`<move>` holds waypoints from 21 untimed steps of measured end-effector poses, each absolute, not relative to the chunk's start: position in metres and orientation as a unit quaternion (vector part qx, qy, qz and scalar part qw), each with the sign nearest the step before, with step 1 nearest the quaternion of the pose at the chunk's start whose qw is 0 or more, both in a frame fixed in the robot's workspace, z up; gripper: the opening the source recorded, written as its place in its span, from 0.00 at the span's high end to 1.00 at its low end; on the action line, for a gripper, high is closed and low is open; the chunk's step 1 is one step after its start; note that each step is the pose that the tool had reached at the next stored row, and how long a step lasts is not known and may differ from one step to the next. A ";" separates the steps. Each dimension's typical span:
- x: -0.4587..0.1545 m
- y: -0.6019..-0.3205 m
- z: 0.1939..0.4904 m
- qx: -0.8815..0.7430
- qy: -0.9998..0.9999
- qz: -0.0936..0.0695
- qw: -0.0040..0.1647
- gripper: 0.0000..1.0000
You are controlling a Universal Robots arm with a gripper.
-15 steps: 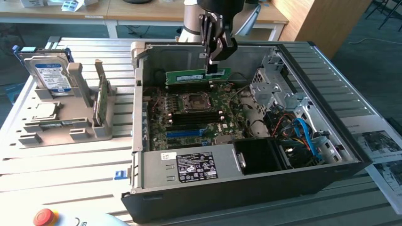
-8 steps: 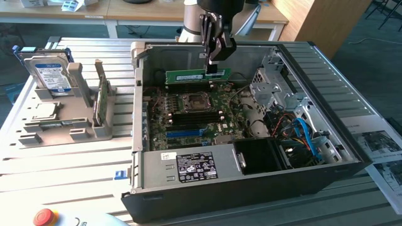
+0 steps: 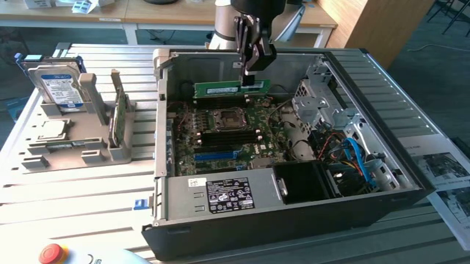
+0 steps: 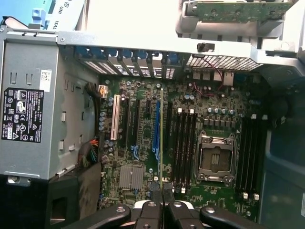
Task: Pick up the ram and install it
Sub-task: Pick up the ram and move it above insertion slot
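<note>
Gripper (image 3: 249, 81) clamped on ram (image 3: 219, 88), off-centre | ram held level in the air inside open case (image 3: 294, 225), over motherboard (image 3: 246, 140), past CPU socket (image 3: 226, 119) | power supply (image 3: 220, 195) near; second green stick (image 3: 118, 118) and hard drive (image 3: 55, 88) outside case | ram: long green board, white label

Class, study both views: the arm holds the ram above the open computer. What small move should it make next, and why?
Probably a small sideways shift toward the CPU socket, without lowering yet. The fingers are shut on the ram, which hangs above the motherboard. In the wrist view its edge seems to sit beside the blue slot, not over the black memory slots.
</note>
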State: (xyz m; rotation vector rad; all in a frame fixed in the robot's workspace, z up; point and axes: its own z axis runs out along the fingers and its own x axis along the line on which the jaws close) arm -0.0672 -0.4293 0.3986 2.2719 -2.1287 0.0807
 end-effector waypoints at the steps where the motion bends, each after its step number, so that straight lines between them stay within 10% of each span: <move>1: -0.067 -0.429 0.399 0.729 -0.684 0.026 0.013 0.88; 21: -0.066 -0.429 0.396 0.724 -0.690 0.026 0.014 0.88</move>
